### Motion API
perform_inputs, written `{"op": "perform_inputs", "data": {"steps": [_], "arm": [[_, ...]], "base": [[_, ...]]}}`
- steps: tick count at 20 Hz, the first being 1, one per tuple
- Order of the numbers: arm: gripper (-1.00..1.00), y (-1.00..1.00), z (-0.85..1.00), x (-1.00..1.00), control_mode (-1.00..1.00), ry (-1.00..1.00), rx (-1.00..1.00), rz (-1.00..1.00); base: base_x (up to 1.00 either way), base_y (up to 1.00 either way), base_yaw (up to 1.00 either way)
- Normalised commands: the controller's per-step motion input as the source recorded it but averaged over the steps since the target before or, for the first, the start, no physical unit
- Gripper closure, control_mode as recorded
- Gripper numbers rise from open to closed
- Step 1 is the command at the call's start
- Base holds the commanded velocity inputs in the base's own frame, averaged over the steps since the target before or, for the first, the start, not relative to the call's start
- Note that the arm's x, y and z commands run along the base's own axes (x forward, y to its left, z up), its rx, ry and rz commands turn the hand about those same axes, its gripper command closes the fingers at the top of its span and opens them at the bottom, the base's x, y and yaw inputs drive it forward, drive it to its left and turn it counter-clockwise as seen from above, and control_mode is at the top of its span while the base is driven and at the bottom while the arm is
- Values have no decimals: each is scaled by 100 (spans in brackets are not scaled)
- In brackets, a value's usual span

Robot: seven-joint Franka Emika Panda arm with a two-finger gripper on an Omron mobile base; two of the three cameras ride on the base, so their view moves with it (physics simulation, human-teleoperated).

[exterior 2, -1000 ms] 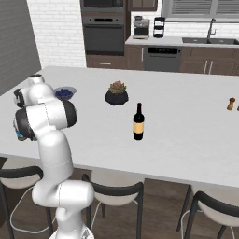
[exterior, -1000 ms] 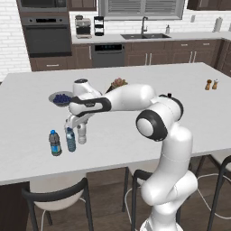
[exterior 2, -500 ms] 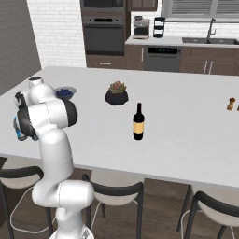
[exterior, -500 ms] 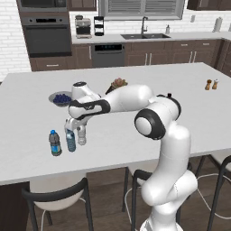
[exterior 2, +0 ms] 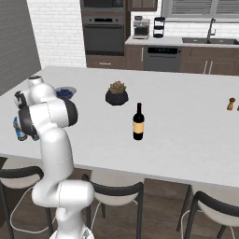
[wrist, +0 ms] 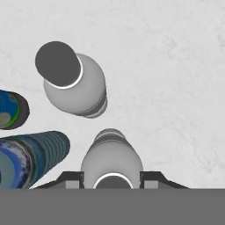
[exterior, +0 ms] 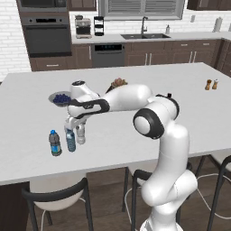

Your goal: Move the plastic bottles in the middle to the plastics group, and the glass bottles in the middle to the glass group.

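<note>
Clear plastic, a small bottle [wrist: 111,160] is sitting between the gripper's [exterior: 73,127] narrowed jaws, which are around its wider body below the neck. Beside it in the hand view are standing another clear bottle [wrist: 75,83], a tinted blue bottle [wrist: 37,151] and a bottle with a dark blue label [wrist: 12,109], all close together near the front left of the white counter [exterior: 189,103]. Well apart, the dark glass bottle [exterior 2: 138,122] is standing upright mid-counter, and two tiny wooden shakers [exterior: 211,84] are sitting far right.
</note>
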Motion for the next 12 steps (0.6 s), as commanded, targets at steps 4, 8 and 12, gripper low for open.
{"op": "perform_inputs", "data": {"steps": [4, 8, 12], "arm": [[100, 14, 0, 0, -100, 0, 0, 0], [100, 4, -1, 0, -100, 0, 0, 0], [100, 0, 0, 0, -100, 0, 0, 0]], "base": [[0, 0, 0], [0, 0, 0], [0, 0, 0]]}}
